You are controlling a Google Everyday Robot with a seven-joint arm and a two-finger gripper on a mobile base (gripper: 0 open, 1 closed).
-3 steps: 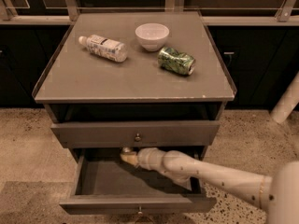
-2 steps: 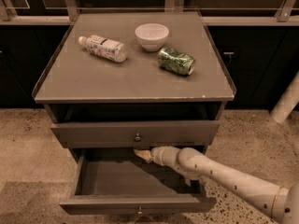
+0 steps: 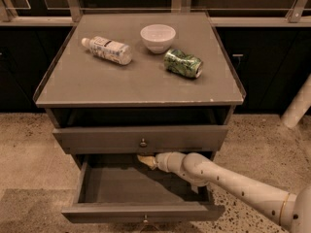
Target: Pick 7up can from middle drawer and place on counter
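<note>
The middle drawer is pulled open at the bottom of the cabinet, and the part of its grey tray that shows holds nothing. My gripper reaches in from the right, at the drawer's back, just under the closed drawer front above. The pale arm crosses the drawer's right side. The 7up can is the green one on the counter. The counter is the cabinet's flat grey top.
On the counter lie a clear bottle on its side, a white bowl and a dented, leafy-patterned green can. The closed upper drawer front has a round knob. A white post stands at right on the speckled floor.
My gripper has shifted to the right along the back of the open drawer and now sits under the upper drawer's knob. The arm lies lower and straighter.
</note>
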